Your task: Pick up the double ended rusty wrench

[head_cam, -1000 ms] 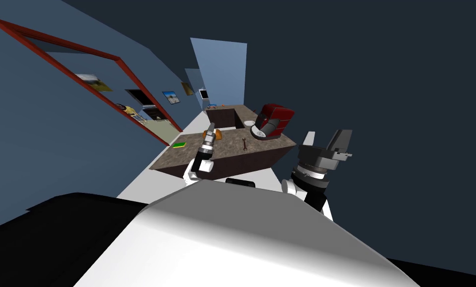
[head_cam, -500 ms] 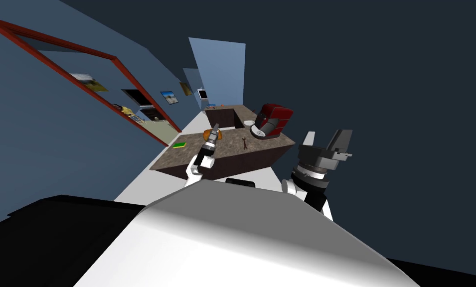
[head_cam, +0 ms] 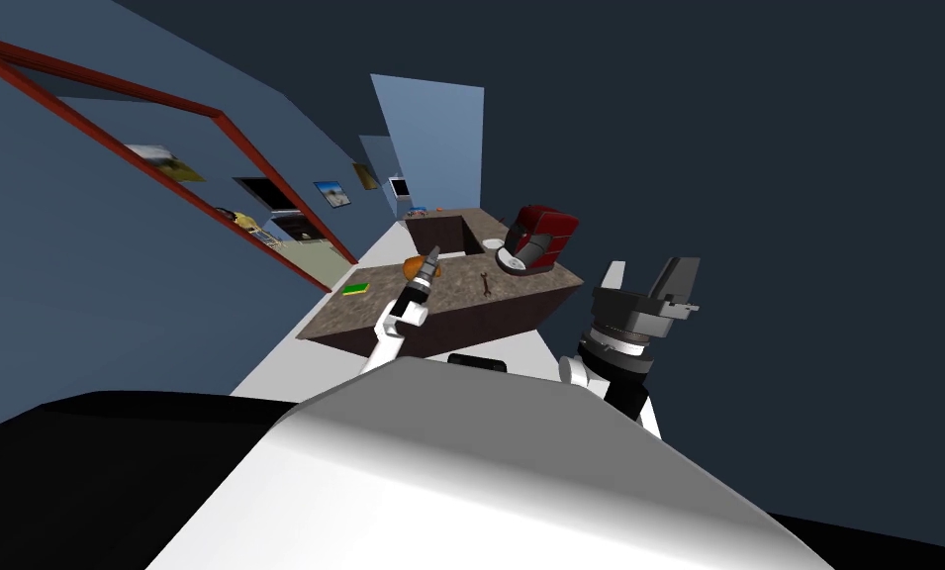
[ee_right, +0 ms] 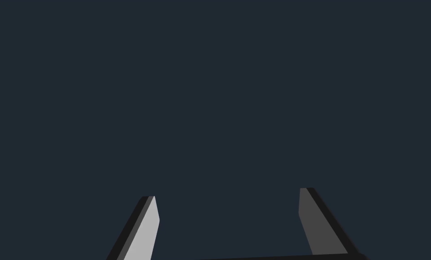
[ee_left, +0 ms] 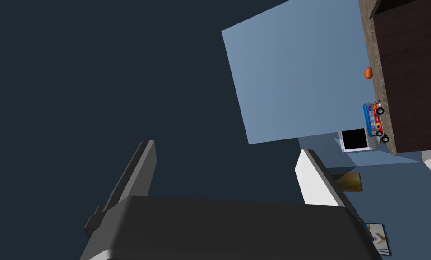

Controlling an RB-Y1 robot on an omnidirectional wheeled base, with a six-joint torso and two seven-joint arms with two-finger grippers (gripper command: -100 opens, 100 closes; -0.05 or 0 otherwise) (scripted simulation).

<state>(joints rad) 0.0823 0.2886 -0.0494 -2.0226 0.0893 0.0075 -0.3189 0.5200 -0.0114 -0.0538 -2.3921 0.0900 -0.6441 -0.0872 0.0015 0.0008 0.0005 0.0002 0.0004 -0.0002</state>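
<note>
Left tool (head_cam: 434,253) near small, dark, seemingly brownish double-ended wrench (head_cam: 486,285)

Brown counter (head_cam: 534,287), red object (head_cam: 541,236), green pad (head_cam: 356,289), toy bus (ee_left: 375,121)

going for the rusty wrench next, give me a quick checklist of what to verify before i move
1. Target located: ok. The wrench lies flat on the brown counter.
2. Working fingers ready: ok. The left gripper is open and empty.
3. Aim at the wrench: not ok. The left gripper is over the counter by the orange object. The wrench lies off to its right, and the wrist view looks towards a wall.
4. Clearance from the orange object: cannot tell. The two overlap in the head view.
5. Other arm out of the way: ok. The right gripper is open and raised off to the right of the counter.
</note>
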